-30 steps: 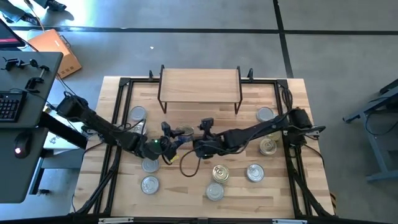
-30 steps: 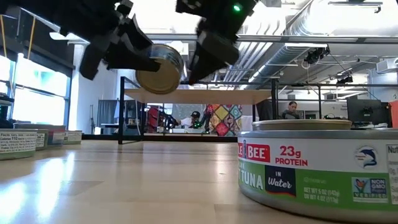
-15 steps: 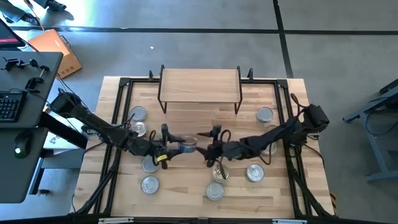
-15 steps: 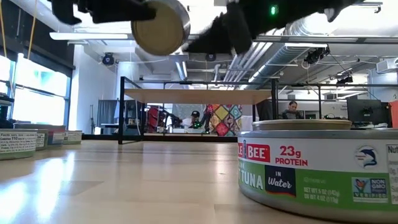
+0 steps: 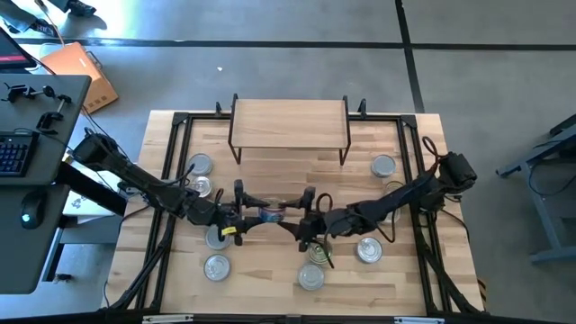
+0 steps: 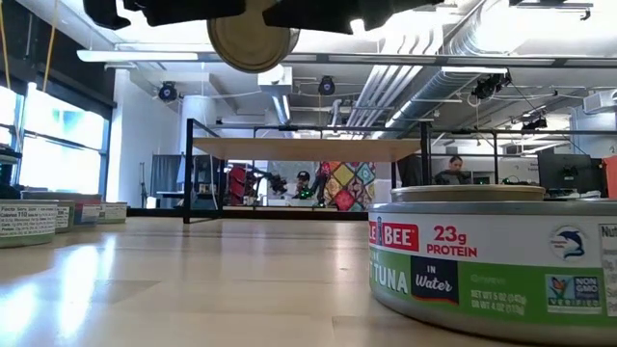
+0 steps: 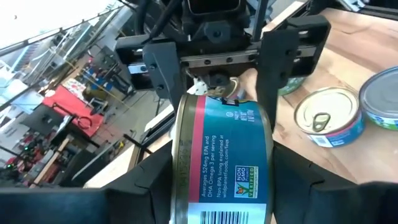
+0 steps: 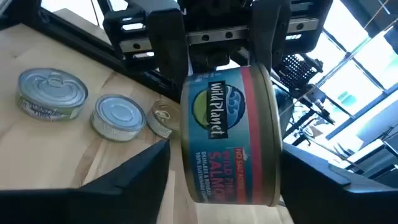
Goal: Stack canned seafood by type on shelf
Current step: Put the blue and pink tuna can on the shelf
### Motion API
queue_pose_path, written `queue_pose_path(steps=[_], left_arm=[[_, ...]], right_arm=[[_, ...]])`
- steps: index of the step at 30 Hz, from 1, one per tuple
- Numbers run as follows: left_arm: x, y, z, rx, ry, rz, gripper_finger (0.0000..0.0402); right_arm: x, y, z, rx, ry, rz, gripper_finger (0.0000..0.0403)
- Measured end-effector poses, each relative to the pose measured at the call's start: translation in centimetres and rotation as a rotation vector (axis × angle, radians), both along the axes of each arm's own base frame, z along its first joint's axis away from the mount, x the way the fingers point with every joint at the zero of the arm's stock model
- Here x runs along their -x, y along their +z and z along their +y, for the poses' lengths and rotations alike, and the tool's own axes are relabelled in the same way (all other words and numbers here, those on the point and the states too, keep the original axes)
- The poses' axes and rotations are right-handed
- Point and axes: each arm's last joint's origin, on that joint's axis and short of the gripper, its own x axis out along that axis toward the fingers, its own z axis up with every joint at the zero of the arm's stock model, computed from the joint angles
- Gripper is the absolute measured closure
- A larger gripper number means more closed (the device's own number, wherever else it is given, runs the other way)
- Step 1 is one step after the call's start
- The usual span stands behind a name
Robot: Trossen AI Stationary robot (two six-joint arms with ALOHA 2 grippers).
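Since a second ago both arms have risen higher over the table's middle, and the salmon can (image 8: pixel 229 129) now hangs between them, still held by the left gripper. Its blue-and-red paper label reads Wild Planet salmon; the rims are gold-toned metal, the body a short cylinder turned on its side. The left gripper (image 5: pixel 245 216) is clamped on its flat ends. The right gripper (image 5: pixel 301 220) faces it with dark, blocky fingers (image 7: pixel 278 59) on either side of the can; whether they press it I cannot tell.

Butcher-block planks make up the tabletop (image 5: pixel 396 279), pale and smooth, edged by a black metal frame. The shelf (image 5: pixel 290 122), a light wood slab on thin black legs, stands at the far edge with nothing on it. Round tins with silvery or gold lids lie scattered around both arms; a green-labelled tuna tin (image 6: pixel 496 260) sits nearest the low camera. Beyond the table lies grey floor, a desk with a keyboard (image 5: pixel 13 155), and exposed ceiling ducts (image 6: pixel 482 39).
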Motion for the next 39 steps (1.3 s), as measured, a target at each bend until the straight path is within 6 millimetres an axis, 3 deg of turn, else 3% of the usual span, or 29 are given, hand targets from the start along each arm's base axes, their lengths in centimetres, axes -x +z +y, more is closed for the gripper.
queue_pose_path(steps=[5, 12, 18, 22, 28, 34, 39], left_arm=[[0.0, 0.0, 0.0, 0.004, -0.026, 0.005, 0.0225], [-0.2, -0.4, 0.8, -0.032, 0.002, 0.050, 0.0222], [-0.3, -1.2, 1.7, -0.126, 0.058, 0.133, 0.0137], [-0.3, -1.0, 1.5, -0.195, 0.041, 0.125, 0.0113], [-1.6, -1.9, 1.7, -0.265, 0.072, 0.119, 0.0116], [-3.5, -3.2, 2.1, -0.325, 0.244, 0.161, 0.0126], [-4.8, -3.7, 1.6, -0.333, 0.270, 0.189, 0.0152]], right_arm=[[-0.4, 0.5, 0.0, 0.027, 0.004, 0.052, 0.0227], [-1.2, 0.7, 0.2, 0.068, -0.068, 0.136, 0.0229], [-1.9, 0.1, -0.6, 0.038, -0.192, 0.216, 0.0229], [-2.3, 0.1, -1.5, 0.003, -0.239, 0.251, 0.0229], [-2.7, -0.2, -2.5, -0.006, -0.245, 0.265, 0.0229], [-2.8, -0.4, -3.0, -0.005, -0.256, 0.277, 0.0229], [-2.7, -0.7, -3.2, 0.009, -0.263, 0.303, 0.0229]])
